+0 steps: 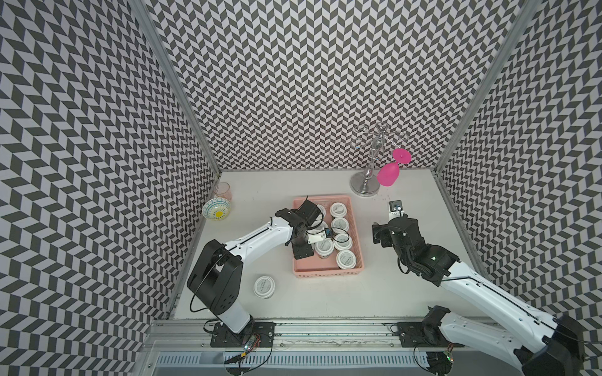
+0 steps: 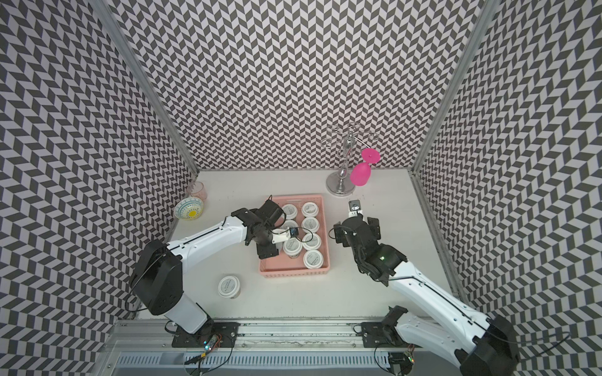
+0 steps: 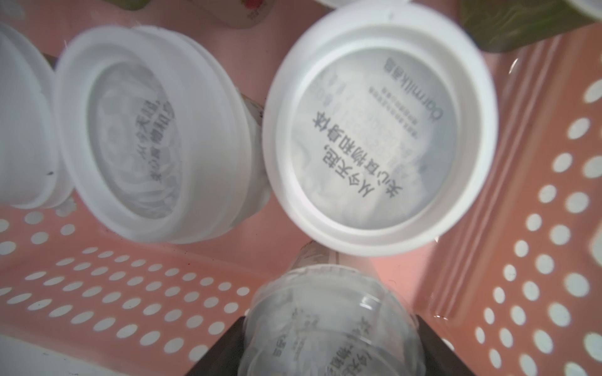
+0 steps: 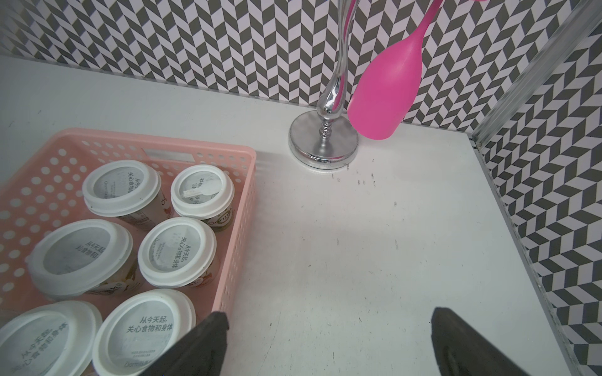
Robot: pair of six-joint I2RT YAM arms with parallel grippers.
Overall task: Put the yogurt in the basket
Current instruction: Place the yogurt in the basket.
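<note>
The pale-pink basket (image 1: 329, 272) (image 2: 294, 272) stands mid-table and holds several white-lidded yogurt cups (image 1: 340, 224) (image 4: 177, 252). My left gripper (image 1: 304, 234) (image 3: 330, 325) reaches down inside it. In the left wrist view its dark fingers (image 3: 224, 348) are on either side of a yogurt cup (image 3: 329, 302) close to a corner of the basket wall (image 3: 130, 293). Two other cups (image 3: 378, 130) stand just beyond it. One more yogurt (image 1: 264, 286) (image 2: 229, 286) stands on the table near the front left. My right gripper (image 1: 392, 229) (image 4: 329, 325) hovers open over bare table just right of the basket.
A chrome glass rack (image 1: 365, 187) with a hanging pink wine glass (image 1: 388, 175) stands at the back right. A clear pinkish glass (image 1: 223, 192) and a patterned bowl (image 1: 216, 210) sit by the left wall. Chevron walls close in three sides.
</note>
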